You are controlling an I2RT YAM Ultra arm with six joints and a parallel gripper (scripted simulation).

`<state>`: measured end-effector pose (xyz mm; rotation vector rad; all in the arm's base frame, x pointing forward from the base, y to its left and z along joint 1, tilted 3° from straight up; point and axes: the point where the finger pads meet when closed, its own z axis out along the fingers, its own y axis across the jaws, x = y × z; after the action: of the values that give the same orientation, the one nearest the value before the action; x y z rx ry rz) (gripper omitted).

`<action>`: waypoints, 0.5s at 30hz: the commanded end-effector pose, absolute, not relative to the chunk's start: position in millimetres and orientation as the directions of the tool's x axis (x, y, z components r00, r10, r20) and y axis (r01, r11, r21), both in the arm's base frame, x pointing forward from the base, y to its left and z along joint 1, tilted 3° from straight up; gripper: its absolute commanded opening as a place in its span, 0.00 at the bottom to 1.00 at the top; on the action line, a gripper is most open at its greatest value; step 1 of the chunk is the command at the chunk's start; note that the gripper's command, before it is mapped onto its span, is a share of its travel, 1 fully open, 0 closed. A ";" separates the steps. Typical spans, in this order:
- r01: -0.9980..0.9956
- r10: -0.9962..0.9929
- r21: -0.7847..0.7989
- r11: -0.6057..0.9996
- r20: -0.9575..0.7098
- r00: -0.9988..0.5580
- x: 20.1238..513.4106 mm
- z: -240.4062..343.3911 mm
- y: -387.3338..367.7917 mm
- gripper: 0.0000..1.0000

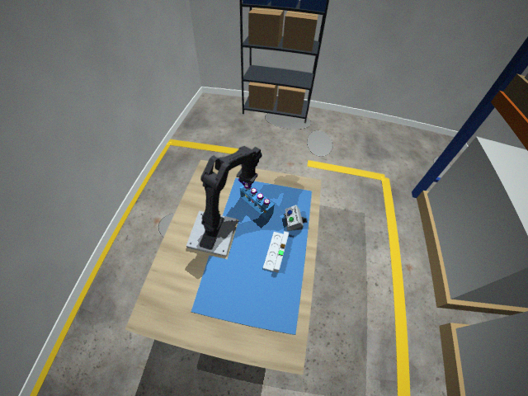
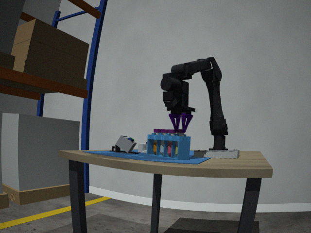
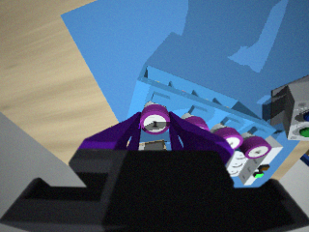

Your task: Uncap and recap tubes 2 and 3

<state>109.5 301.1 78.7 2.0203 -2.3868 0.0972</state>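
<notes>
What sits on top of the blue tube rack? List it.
Four purple caps top the blue decapping station. The gripper is clamped on the end cap; three more run beside it. Its dot's number is 1.
</notes>
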 end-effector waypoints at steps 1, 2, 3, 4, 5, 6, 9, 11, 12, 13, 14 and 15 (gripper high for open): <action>-0.966 -0.966 -0.046 0.256 0.028 -0.257 111.0 81.4 304.3 0.00; -0.960 -0.961 -0.047 0.275 0.027 -0.276 111.0 81.4 304.3 0.00; -0.955 -0.955 -0.048 0.294 0.026 -0.296 111.0 81.4 304.3 0.00; -0.948 -0.949 -0.048 0.313 0.025 -0.315 111.0 81.4 304.3 0.00; -0.942 -0.942 -0.049 0.332 0.024 -0.333 111.0 81.4 304.3 0.00; -0.935 -0.936 -0.049 0.351 0.023 -0.352 111.0 81.4 304.3 0.00; -0.928 -0.928 -0.050 0.370 0.022 -0.371 111.0 81.4 304.3 0.00; -0.912 -0.913 -0.050 0.406 0.020 -0.408 111.0 81.4 304.3 0.00; -0.904 -0.905 -0.051 0.425 0.019 -0.426 111.0 81.4 304.3 0.00; -0.895 -0.896 -0.051 0.443 0.018 -0.444 111.0 81.4 304.3 0.00; -0.886 -0.887 -0.052 0.460 0.017 -0.462 111.0 81.4 304.3 0.00; -0.877 -0.877 -0.052 0.478 0.016 -0.479 111.0 81.4 304.3 0.00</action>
<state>109.6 301.1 78.6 1.7082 -2.6289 0.0995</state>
